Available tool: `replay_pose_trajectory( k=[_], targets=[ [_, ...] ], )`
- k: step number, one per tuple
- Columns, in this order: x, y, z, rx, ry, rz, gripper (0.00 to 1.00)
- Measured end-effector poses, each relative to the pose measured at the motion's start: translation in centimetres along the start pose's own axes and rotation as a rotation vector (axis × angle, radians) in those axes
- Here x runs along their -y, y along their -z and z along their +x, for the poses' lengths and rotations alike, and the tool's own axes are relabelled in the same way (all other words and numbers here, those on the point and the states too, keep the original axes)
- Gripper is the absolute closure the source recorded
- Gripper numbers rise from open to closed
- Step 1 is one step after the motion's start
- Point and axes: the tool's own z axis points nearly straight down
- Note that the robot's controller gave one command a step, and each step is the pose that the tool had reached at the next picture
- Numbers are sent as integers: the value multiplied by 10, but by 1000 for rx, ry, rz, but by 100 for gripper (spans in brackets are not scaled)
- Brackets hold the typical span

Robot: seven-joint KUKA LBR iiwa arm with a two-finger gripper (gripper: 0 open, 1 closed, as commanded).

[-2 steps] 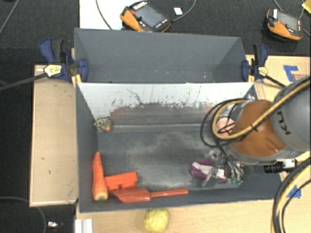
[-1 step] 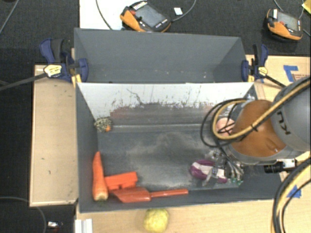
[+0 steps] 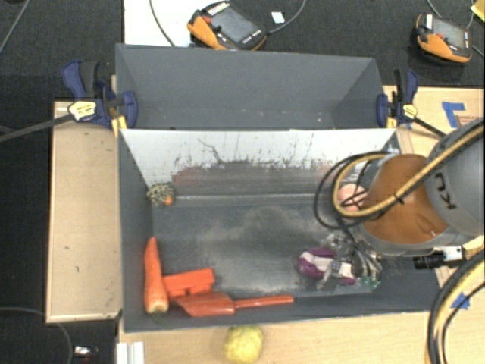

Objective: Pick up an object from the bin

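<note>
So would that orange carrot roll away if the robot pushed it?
Probably not far. The carrot is round but tapered, so it would likely curl round rather than roll straight, and the bin wall and the orange block either side would likely stop it. It looks like a stiff toy, so it should not bend.

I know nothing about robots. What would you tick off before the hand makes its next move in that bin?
1. Hand low in the bin's near right corner, beside the purple thing: ok.
2. Purple thing actually gripped: cannot tell.
3. Purple thing lying apart from the other things: ok.
4. Carrot, orange block and orange scraper out of the way at the near left: ok.
5. Small mottled thing far off at the back left: ok.
6. Enough room between hand and bin wall: cannot tell.
</note>
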Motion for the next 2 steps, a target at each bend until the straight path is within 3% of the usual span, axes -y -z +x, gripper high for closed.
replay_pose_trajectory(
  k=[1, 2],
  targets=[
    [0, 83, -2, 0, 7, 0, 100],
    [0, 85, 0, -3, 10, 1, 100]
  ],
)
